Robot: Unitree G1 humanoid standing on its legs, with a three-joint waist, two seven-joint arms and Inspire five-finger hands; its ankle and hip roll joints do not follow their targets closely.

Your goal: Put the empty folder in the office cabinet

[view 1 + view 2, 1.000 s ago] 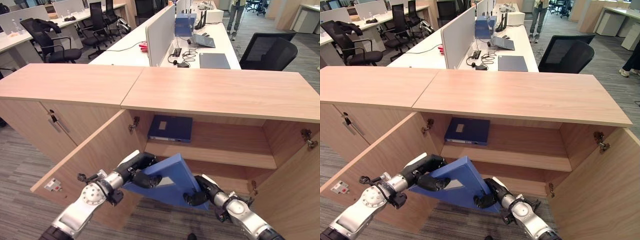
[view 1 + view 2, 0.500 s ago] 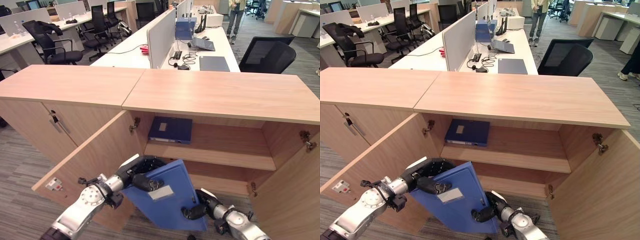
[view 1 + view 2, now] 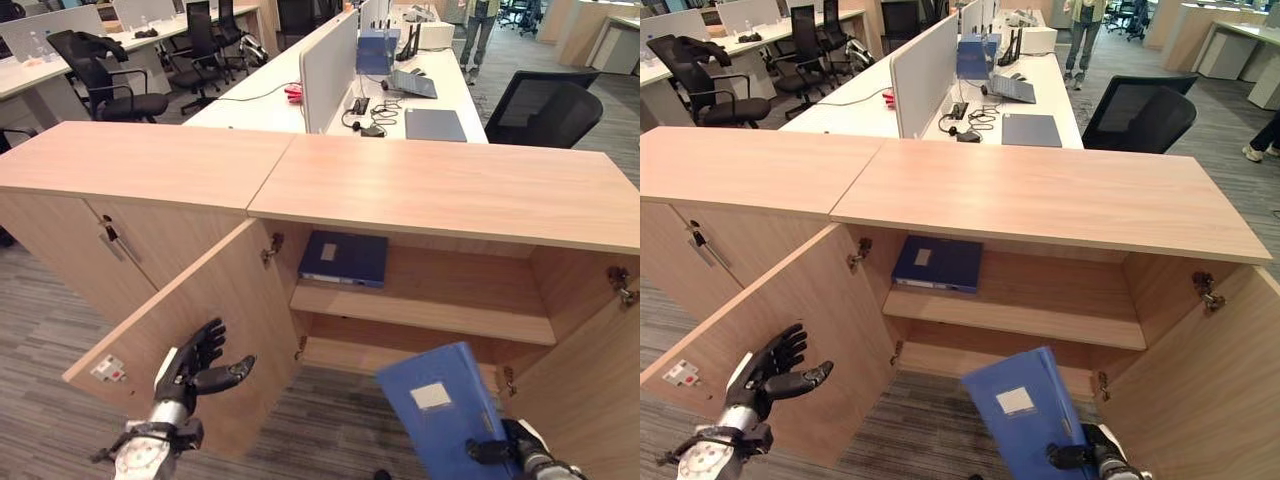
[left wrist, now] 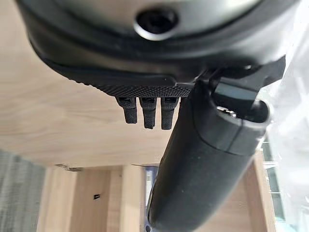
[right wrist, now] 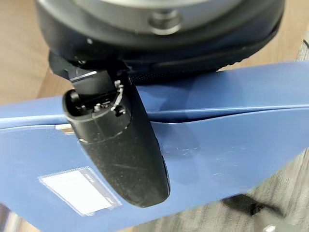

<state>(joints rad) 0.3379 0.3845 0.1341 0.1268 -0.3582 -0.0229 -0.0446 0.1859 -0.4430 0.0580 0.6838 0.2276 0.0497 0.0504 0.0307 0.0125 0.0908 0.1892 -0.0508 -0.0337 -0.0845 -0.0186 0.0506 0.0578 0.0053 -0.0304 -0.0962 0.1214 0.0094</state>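
Currently, the left hand [image 3: 193, 368] hovers at 8 o'clock in the head views, beside the open left cabinet door [image 3: 205, 318], fingers spread and straight, holding nothing; presumably it stands clear so the opening stays free. At 12 o'clock, a second blue folder [image 3: 343, 258] lies flat on the upper shelf [image 3: 450, 312] of the office cabinet [image 3: 440, 190]. At 5 o'clock, the right hand [image 3: 1088, 458] pinches the empty folder [image 3: 440, 408] near its lower edge, thumb [image 5: 120, 145] curled across the cover. The folder stands tilted in front of the lower compartment, not yet inside. Its long axis runs from 5 o'clock up toward 11 o'clock, labelled face toward the camera.
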